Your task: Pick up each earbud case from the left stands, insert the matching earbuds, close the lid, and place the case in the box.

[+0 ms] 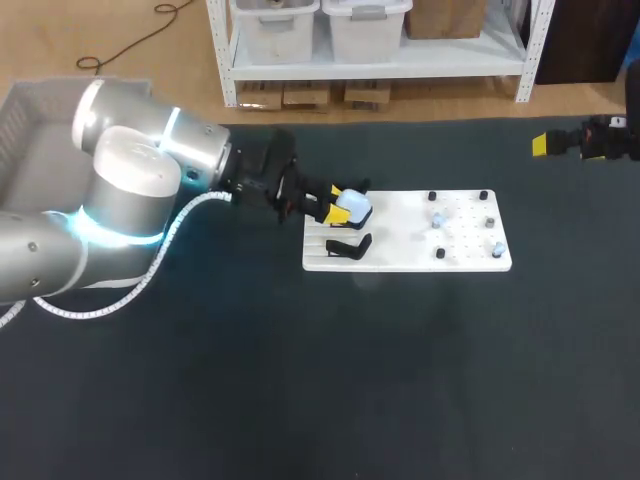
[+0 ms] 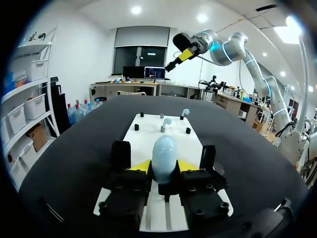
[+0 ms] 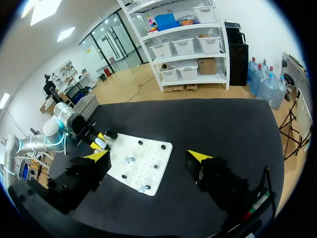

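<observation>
One pale earbud case (image 2: 164, 157) is pinched by the left gripper (image 2: 164, 167) at the white board's (image 1: 420, 235) left stands, possibly seated. A skewed lift could snag or drop it. The right gripper (image 3: 148, 156) is spread, well apart.

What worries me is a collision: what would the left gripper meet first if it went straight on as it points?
Probably the nearer earbud on the white board, straight ahead of the left gripper and the earbud case it holds; height is unclear.
</observation>
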`<state>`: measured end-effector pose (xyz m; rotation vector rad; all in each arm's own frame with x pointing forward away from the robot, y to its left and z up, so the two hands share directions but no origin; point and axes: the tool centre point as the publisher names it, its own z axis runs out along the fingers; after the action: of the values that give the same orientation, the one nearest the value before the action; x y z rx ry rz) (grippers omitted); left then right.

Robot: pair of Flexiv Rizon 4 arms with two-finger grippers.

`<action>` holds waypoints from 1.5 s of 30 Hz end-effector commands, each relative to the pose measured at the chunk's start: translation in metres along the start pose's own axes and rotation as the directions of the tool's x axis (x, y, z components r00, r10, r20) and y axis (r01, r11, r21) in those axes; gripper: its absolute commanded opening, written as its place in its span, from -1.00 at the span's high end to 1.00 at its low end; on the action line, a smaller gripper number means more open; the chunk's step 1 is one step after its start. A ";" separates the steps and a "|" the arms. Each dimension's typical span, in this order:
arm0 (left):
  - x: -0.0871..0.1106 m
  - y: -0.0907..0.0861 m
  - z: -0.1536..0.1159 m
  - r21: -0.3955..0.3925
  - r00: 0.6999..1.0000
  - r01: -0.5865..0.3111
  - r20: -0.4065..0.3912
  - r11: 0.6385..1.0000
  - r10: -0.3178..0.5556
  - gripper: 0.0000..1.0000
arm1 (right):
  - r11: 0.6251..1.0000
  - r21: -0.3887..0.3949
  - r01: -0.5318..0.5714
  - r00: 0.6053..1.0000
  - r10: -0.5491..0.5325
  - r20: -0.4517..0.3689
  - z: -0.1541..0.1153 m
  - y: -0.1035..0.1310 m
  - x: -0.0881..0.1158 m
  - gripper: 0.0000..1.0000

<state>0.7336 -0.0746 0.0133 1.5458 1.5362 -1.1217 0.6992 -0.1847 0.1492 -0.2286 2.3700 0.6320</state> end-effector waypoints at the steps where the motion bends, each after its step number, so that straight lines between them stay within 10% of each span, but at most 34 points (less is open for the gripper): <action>1: 0.003 0.000 0.003 0.004 1.000 0.001 0.002 1.000 -0.001 1.00 | 1.000 0.001 0.000 1.000 0.000 -0.001 0.000 0.000 0.000 -1.00; 28: -0.100 -0.046 -0.056 0.019 0.948 -0.062 0.312 0.998 0.053 1.00 | 1.000 0.001 0.000 1.000 0.000 -0.001 0.000 0.000 0.000 -1.00; 45: -0.106 -0.046 -0.057 0.016 0.946 -0.056 0.322 0.998 0.048 1.00 | 1.000 0.001 0.000 1.000 0.000 -0.001 0.000 0.000 0.000 -1.00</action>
<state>0.7026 -0.0624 0.1379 1.3354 1.2584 -1.2997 0.6992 -0.1847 0.1492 -0.2287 2.3700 0.6320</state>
